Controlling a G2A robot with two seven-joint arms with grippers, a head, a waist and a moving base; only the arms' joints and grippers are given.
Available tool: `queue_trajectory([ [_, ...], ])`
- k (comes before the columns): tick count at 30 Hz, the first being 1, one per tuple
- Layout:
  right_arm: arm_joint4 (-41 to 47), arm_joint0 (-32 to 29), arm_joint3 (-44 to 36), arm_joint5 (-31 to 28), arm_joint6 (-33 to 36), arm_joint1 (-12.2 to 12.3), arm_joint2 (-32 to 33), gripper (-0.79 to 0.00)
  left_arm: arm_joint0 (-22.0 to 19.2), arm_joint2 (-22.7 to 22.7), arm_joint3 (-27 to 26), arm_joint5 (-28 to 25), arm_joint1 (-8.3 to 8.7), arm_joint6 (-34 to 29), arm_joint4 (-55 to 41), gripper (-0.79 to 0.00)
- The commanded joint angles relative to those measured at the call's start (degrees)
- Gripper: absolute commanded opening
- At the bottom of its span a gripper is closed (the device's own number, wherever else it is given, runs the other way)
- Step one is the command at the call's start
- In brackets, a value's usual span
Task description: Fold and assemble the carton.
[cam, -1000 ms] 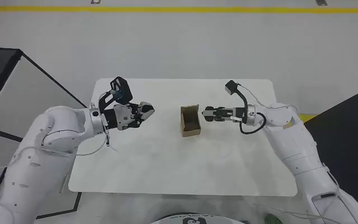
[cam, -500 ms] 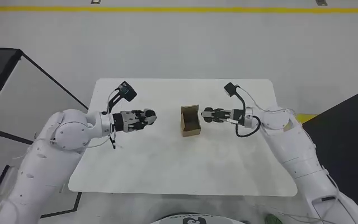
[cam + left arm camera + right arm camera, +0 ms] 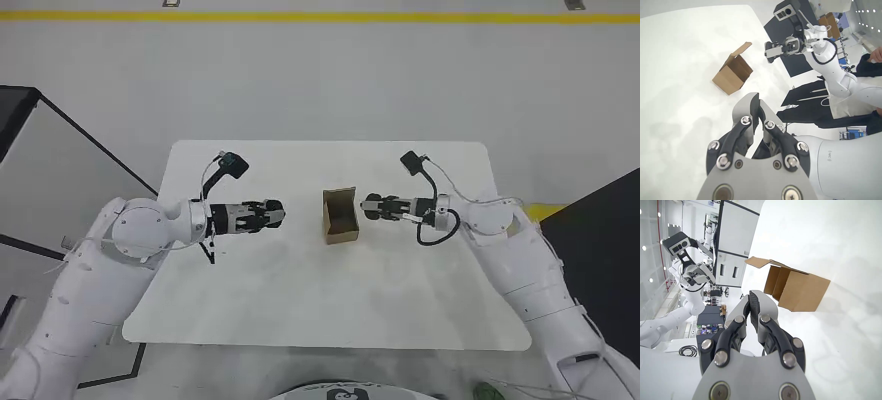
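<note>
A small brown carton (image 3: pixel 339 216) stands on the white table (image 3: pixel 330 300) near its middle, top open, with one flap sticking up at the far side. The carton (image 3: pixel 733 75) shows its hollow inside in the left wrist view, and its raised flap on the carton (image 3: pixel 800 289) in the right wrist view. My left gripper (image 3: pixel 277 212) hovers to the carton's left, shut and empty, a short gap away. My right gripper (image 3: pixel 366 206) sits just to the carton's right, shut, holding nothing. Both grippers (image 3: pixel 757 106) (image 3: pixel 752 303) have their pads pressed together.
The table's edges lie well away from the carton on every side. A black frame (image 3: pixel 60 130) stands off the table's left. Dark floor mats (image 3: pixel 600 230) lie off the right side.
My left arm has rotated its wrist and stretched rightward toward the carton, its fingers still shut. The right gripper has barely moved, and the carton has stayed put.
</note>
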Motion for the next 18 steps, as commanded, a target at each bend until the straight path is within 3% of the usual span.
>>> queue_trajectory([
  [1, 0.06, 0.24, 1.08, 0.40, -0.83, -0.21, -0.70, -0.785, -0.53, 2.36, 0.62, 1.32, -0.51, 1.19, 0.43, -0.785],
  [10, 0.65, 2.05, 6.01, 1.01, -3.82, -1.26, -3.48, -0.785, -6.73, 10.58, 9.09, 4.02, -3.25, 3.01, -3.47, -0.785],
  [18, 0.98, 2.41, 6.24, 0.82, -3.84, -1.32, -3.44, -0.785, -7.61, 11.07, 9.16, 4.45, -3.41, 3.15, -1.89, -0.785],
])
